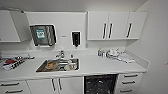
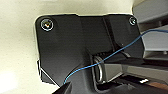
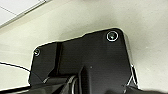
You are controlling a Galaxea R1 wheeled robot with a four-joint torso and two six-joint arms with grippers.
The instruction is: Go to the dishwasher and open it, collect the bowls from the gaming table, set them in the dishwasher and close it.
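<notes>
The dishwasher (image 1: 100,84) is under the white counter (image 1: 100,65), right of the sink. Its bay shows as a dark opening with pale glints inside, and its lower part is cut off by the picture's edge. The gaming table and the bowls are out of view. In both wrist views a dark robot plate stands against a pale surface, with a blue cable (image 2: 105,58) across it in the left wrist view.
A steel sink (image 1: 58,65) with dishes in it is set in the counter. Behind it are a paper-towel dispenser (image 1: 43,35) and a soap dispenser (image 1: 75,38). Bottles and cloths (image 1: 113,53) lie at the right. White drawers (image 1: 128,82) are right of the dishwasher, and a side wall (image 1: 156,50) closes the right.
</notes>
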